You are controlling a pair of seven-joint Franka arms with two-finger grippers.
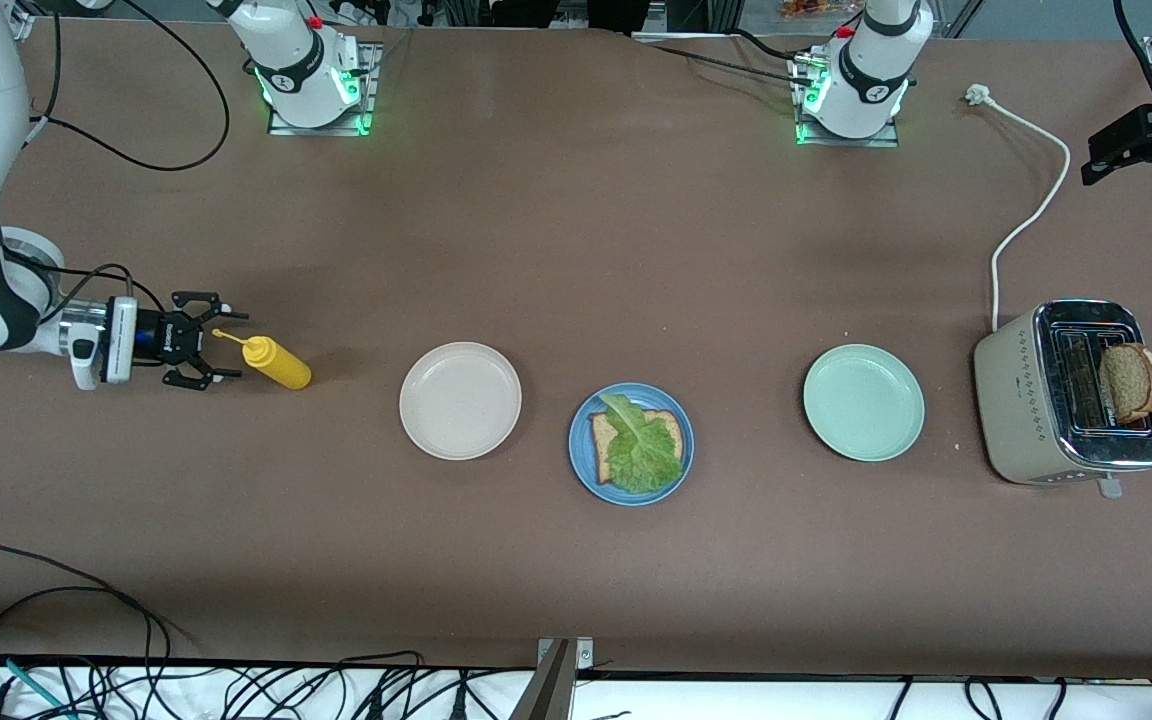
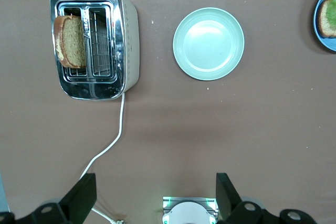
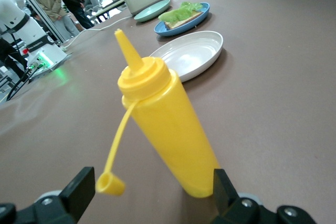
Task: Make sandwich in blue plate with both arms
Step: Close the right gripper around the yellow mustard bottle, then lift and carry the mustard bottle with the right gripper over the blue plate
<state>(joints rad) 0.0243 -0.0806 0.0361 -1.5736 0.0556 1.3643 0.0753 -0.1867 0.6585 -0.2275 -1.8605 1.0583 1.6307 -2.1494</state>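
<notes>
The blue plate (image 1: 582,468) holds one slice of brown bread (image 1: 600,433) with a green lettuce leaf (image 1: 642,452) on it. The second slice (image 1: 1129,381) stands in a slot of the toaster (image 1: 1021,405). My right gripper (image 1: 208,352) is open, low at the right arm's end of the table, its fingers just short of a yellow squeeze bottle (image 1: 278,363), not touching. My left gripper (image 1: 1136,160) is open and empty, high over the table near the toaster's cord. The left wrist view shows the slice (image 2: 71,40) in the toaster (image 2: 128,40).
A cream-white plate (image 1: 460,400) and a mint-green plate (image 1: 863,402) flank the blue plate. The toaster's white cord (image 1: 1031,205) runs toward the left arm's base. In the right wrist view, the bottle (image 3: 168,129) stands upright before the cream plate (image 3: 186,55).
</notes>
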